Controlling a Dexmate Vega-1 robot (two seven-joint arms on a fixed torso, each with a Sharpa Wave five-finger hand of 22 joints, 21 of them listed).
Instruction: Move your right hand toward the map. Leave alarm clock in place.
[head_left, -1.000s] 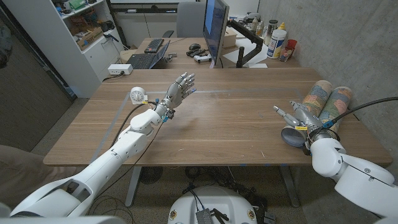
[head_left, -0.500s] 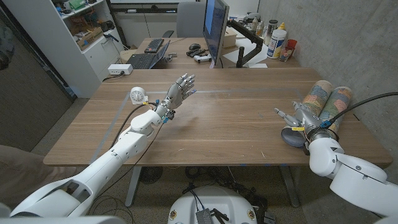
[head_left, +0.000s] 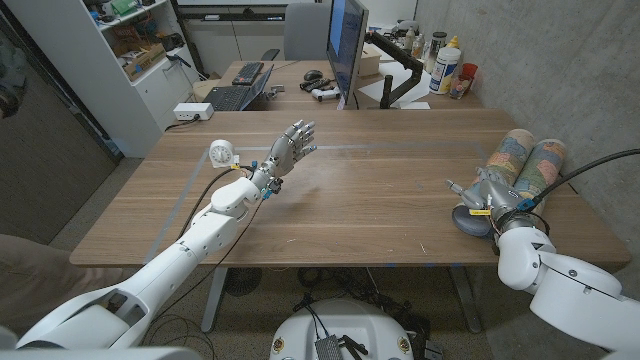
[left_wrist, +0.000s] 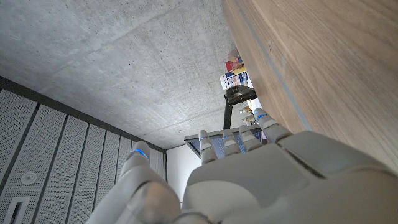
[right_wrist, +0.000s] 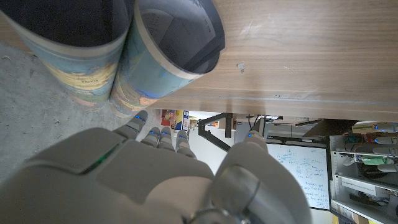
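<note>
Wooden table (head_left: 380, 200) carries the rolled map (head_left: 525, 160) at its right edge, right hand (head_left: 480, 190) just beside it, fingers apart and holding nothing, likely mid-approach; left hand (head_left: 285, 150) open, apart from the alarm clock (head_left: 222, 153).

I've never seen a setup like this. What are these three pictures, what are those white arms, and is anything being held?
It is a robot with two white arms, each ending in a robot hand. The wide picture looks down from a camera on its head over a wooden table. The other two come from cameras on its wrists, looking along the palms of the hands, so the room appears upside down there. The left robot hand hangs open over the table, near a small white alarm clock. The right robot hand is open beside a rolled map, above a grey disc. Neither holds anything.
</note>
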